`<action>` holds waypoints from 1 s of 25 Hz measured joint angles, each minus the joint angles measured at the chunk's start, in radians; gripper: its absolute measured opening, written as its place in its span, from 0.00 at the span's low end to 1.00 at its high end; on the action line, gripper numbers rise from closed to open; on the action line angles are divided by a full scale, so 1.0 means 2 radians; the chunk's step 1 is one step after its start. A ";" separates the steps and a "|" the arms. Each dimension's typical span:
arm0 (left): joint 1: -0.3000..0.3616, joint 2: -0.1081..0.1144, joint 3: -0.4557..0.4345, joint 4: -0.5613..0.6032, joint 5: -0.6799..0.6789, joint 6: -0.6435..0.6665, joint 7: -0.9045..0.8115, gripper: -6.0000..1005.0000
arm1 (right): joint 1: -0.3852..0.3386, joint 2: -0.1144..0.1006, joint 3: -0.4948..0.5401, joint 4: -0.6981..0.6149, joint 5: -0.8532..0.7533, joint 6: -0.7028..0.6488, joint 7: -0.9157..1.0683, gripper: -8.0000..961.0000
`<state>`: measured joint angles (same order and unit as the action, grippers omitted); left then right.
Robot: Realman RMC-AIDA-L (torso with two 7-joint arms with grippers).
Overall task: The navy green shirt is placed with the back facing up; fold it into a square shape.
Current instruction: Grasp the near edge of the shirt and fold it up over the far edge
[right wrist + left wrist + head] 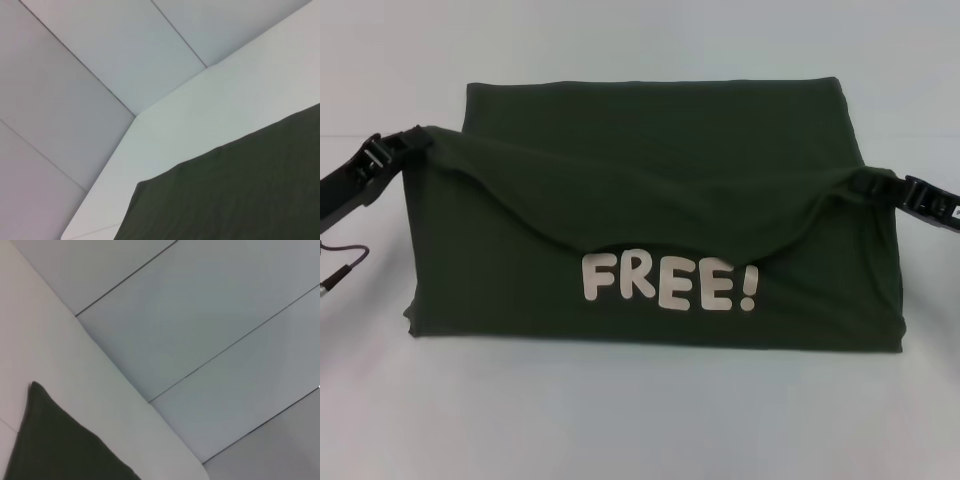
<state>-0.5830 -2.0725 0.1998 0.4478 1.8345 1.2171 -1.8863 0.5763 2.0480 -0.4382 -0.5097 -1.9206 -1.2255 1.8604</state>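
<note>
You had the navy green shirt [650, 200] lying across the middle of the white table [640, 410], its near layer lifted so the pale lettering [670, 283] showed under the sagging edge. Your left gripper [412, 142] was clenched on the shirt's left corner, your right gripper [876, 184] clenched on its right corner, both raised

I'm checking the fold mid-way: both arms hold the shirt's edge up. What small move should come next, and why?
Probably carry the lifted edge further toward the shirt's near hem, then lower it. The left gripper and right gripper each pinch a corner of the navy green shirt, and the flap sags between them, only just reaching the FREE! lettering, so the fold looks unfinished.
</note>
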 joint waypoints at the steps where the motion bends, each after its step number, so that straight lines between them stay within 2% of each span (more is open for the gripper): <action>1: -0.002 -0.001 0.002 0.000 -0.001 -0.004 0.001 0.01 | 0.001 0.000 -0.001 0.001 0.001 0.003 0.000 0.08; 7: -0.011 -0.011 0.006 0.000 -0.003 -0.031 0.017 0.01 | 0.012 0.004 -0.005 0.015 0.002 0.029 -0.006 0.08; 20: -0.026 -0.023 0.017 0.000 -0.002 -0.089 0.039 0.01 | 0.020 0.016 -0.001 0.018 0.014 0.080 -0.011 0.08; 25: -0.029 -0.032 0.020 0.000 -0.003 -0.112 0.056 0.01 | 0.023 0.018 -0.006 0.027 0.021 0.102 -0.014 0.08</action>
<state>-0.6418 -2.1362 0.2404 0.4472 1.8288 0.9934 -1.7747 0.6232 2.0841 -0.4502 -0.4565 -1.8793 -1.0222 1.8331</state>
